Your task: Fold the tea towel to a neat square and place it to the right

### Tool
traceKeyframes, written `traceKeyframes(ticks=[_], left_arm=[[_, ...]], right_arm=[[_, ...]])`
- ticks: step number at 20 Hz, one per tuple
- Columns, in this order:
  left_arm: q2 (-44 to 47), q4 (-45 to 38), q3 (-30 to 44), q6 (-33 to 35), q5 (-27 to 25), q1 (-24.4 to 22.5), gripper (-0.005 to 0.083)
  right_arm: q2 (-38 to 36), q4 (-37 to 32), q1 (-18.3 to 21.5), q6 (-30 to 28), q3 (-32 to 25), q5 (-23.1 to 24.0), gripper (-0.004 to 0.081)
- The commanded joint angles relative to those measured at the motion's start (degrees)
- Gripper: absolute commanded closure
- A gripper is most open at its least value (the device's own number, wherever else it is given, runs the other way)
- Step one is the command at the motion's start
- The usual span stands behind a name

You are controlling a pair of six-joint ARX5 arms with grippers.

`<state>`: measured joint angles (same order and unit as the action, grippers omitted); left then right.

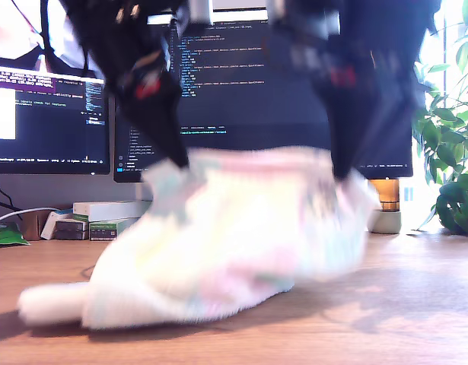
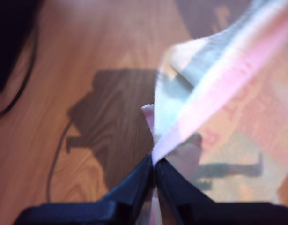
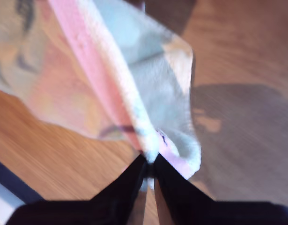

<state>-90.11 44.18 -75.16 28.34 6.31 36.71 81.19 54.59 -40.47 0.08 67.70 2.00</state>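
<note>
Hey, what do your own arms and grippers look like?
Both arms are black and blurred in the exterior view, each with a small red mark. My first gripper and second gripper have dark, tapering wedge-shaped fingers. Some cables are clearly visible.

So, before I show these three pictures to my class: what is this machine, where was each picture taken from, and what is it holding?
These are two robot arms, each ending in a pair of dark fingers that pinch like tongs. One picture comes from a camera standing off the arms, low by the wooden table, with monitors and a plant behind. The other two come from cameras on the arms, each looking along its own fingers.

Both hold one tea towel, white with pink and green bands. My first gripper is shut on one bit of its edge, my second gripper on another. The upper edge is lifted; the lower part lies on the table. The blur suggests movement.
</note>
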Motion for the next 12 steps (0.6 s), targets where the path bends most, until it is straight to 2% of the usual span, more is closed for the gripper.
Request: traceKeyframes(ticks=[1, 5, 9, 12], left_arm=[[1.40, 3.50, -0.28, -1.57, -0.63, -0.63, 0.0797], [7.52, 12.55, -0.28, -4.44, 0.15, -0.15, 0.0797], [13.38, 18.95, -0.20, -6.64, 2.49, -0.13, 0.0797], [15.34, 24.44, -0.20, -8.04, 3.98, 0.94, 0.0797]], right_arm=[[-0.02, 5.46, -0.02, -0.15, 3.80, 0.31, 0.0783], [-0.04, 16.96, -0.57, -0.11, 11.78, 0.15, 0.0783], [-0.04, 21.53, -2.97, -0.11, 13.38, -0.15, 0.0783], [-0.04, 22.69, -6.32, 0.39, 13.40, -1.99, 0.0783]])
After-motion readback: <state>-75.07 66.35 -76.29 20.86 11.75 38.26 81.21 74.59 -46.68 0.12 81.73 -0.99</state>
